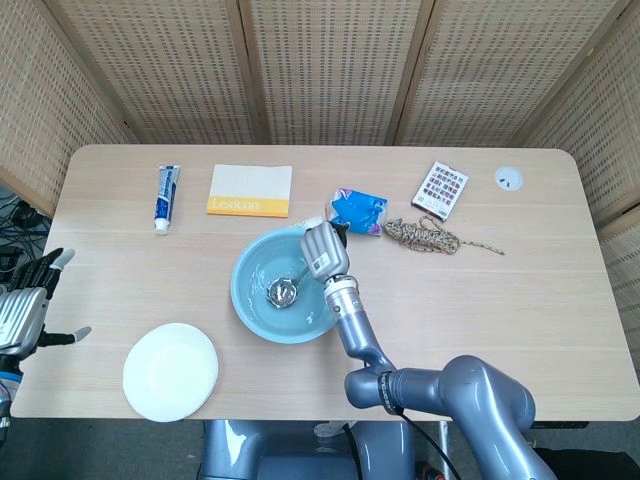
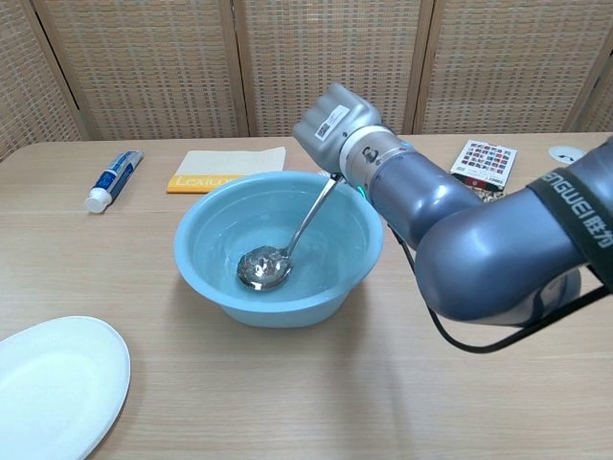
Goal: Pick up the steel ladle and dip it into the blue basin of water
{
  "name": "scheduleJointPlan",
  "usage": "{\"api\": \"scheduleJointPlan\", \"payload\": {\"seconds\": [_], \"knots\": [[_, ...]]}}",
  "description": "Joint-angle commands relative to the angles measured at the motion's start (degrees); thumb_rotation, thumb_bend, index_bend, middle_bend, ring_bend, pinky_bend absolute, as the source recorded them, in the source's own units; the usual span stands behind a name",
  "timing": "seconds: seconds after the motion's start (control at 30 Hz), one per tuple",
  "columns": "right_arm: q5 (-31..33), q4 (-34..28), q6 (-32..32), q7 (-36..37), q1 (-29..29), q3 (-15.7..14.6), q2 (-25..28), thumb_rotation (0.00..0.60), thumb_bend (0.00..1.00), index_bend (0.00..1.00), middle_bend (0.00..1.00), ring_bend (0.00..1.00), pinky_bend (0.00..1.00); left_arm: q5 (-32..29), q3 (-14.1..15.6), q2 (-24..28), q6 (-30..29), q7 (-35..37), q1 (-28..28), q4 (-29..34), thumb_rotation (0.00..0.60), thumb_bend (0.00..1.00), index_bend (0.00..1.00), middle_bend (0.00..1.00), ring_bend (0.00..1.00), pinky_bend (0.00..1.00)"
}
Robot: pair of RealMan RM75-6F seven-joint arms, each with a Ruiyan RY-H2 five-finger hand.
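Observation:
The blue basin point(image 1: 252, 303) point(image 2: 204, 278) sits at the middle of the table with water in it. The steel ladle point(image 1: 283, 291) point(image 2: 264, 269) has its bowl down in the water near the basin's bottom, its handle slanting up to the right. My right hand point(image 1: 322, 250) point(image 2: 330, 122) grips the handle's top end above the basin's far right rim. My left hand point(image 1: 28, 310) hangs off the table's left edge with its fingers spread, holding nothing; the chest view does not show it.
A white plate point(image 1: 170, 371) point(image 2: 48, 383) lies front left. Along the back are a toothpaste tube point(image 1: 166, 197), an orange-edged Lexicon book point(image 1: 250, 190), a blue packet point(image 1: 358, 210), a coil of rope point(image 1: 425, 236) and a card box point(image 1: 440, 189).

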State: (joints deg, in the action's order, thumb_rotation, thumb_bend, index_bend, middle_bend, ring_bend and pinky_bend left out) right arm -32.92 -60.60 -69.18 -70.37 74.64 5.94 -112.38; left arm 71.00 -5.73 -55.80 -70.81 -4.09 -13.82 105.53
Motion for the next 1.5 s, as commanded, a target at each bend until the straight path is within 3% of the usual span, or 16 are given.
{"api": "scheduleJointPlan", "payload": {"seconds": [0.03, 0.63, 1.13, 1.5], "knots": [[-0.4, 0.0, 0.8, -1.5, -0.8, 0.6, -0.6, 0.6, 0.9, 0.92, 1.0, 1.0, 1.0, 0.1, 0.0, 0.0, 0.0, 0.1, 0.0, 0.0, 0.6, 0.0, 0.0, 0.0, 0.0, 0.0], [4.7, -4.7, 2.0, -11.6, -3.5, 5.4, -0.6, 0.6, 0.9, 0.93, 1.0, 1.0, 1.0, 0.0, 0.2, -0.3, -0.1, -0.6, -0.3, -0.1, 0.6, 0.0, 0.0, 0.0, 0.0, 0.0], [17.2, -15.2, -1.3, -11.1, -4.9, 17.7, 3.5, 0.6, 0.91, 0.93, 1.0, 1.0, 1.0, 0.2, 0.2, -0.5, -0.5, -1.0, -0.4, 0.0, 0.6, 0.0, 0.0, 0.0, 0.0, 0.0], [22.5, -22.5, -3.6, -8.4, -5.5, 22.9, 8.1, 0.6, 0.92, 0.93, 1.0, 1.0, 1.0, 1.5, 0.6, 0.0, -1.1, 0.1, -0.1, 0.3, 0.6, 0.0, 0.0, 0.0, 0.0, 0.0]]}}
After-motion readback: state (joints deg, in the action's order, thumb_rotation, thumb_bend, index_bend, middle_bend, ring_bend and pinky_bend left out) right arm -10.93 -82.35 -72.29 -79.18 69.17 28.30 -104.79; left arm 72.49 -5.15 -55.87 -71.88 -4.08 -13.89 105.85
